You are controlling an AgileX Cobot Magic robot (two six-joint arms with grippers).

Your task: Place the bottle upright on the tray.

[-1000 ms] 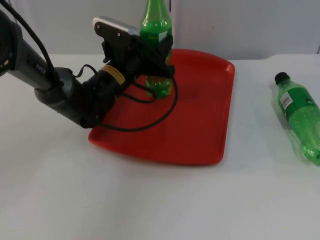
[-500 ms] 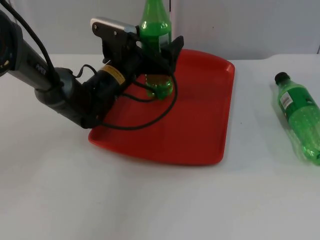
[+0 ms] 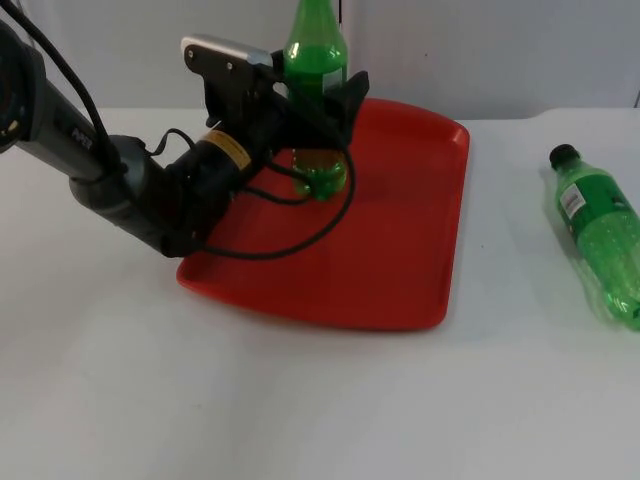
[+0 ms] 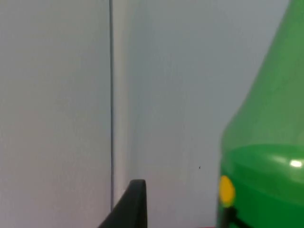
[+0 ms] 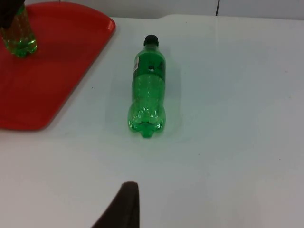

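A green plastic bottle [image 3: 317, 55] stands upright at the back left of the red tray [image 3: 400, 240], its base [image 3: 320, 180] resting on the tray floor. My left gripper [image 3: 315, 100] is around the bottle's middle and open, its fingers spread clear of the sides. The left wrist view shows the bottle's green shoulder [image 4: 266, 156] close by, beside one black fingertip [image 4: 130, 204]. A second green bottle [image 3: 600, 235] with a black cap lies on its side on the table right of the tray. My right gripper [image 5: 127, 209] waits above the table, short of that lying bottle [image 5: 148, 88].
The tray's edge [image 5: 52, 57] and the standing bottle's base [image 5: 18, 38] lie to the left of the lying bottle in the right wrist view. The grey partition wall [image 3: 500, 50] closes the table at the back. White table [image 3: 300, 400] stretches in front of the tray.
My left gripper has let go of the upright bottle: its fingers were shut on it one second ago and stand apart now. The bottle stays upright.
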